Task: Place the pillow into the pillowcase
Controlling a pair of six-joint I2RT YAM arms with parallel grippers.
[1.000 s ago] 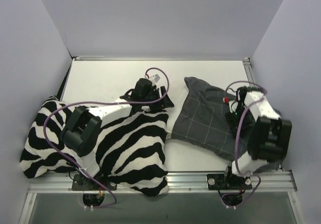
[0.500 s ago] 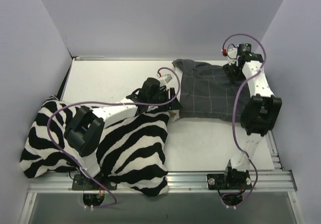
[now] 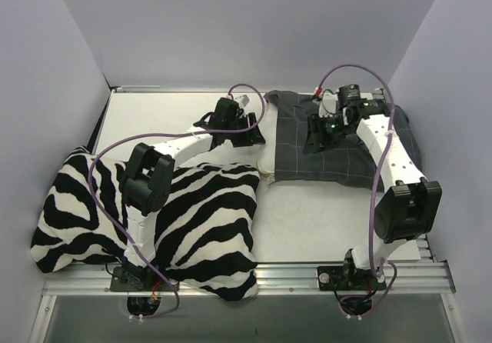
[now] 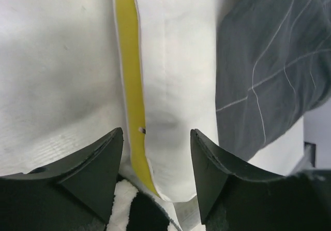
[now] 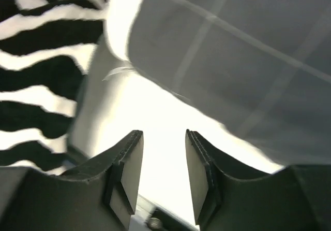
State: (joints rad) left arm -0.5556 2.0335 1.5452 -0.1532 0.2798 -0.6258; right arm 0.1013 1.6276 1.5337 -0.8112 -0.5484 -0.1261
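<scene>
The dark grey, soft fabric pillowcase with a thin light check grid (image 3: 350,147) lies on the far right part of the white worktop (image 3: 165,116), one corner reaching towards the far edge and its right side close to the right edge. The white rectangular quilted pillow with a yellow side edge (image 4: 176,60) sits at the pillowcase's left end. Only a narrow white end shows from above, beside the middle of the worktop, and the grey fabric covers the rest. In the left wrist view the fabric overlaps the pillow's right side, while the yellow strip (image 4: 129,70) and the white cloth beside it are bare. The left gripper (image 4: 155,135) hovers over that bare end. Its jaws are apart, the yellow strip runs up between them, and nothing is clamped. The right gripper (image 5: 163,135) is over the left half of the pillowcase, pointing towards its left end. Its jaws are also apart, with only bright worktop showing in the gap, and the pillowcase's lower edge lies just beyond the tips. The large black-and-white zebra-striped cushion (image 3: 192,220) fills the near left corner of the worktop. It lies under the left arm and overhangs the near edge, and its far right corner lies just beside the pillow's exposed end.
</scene>
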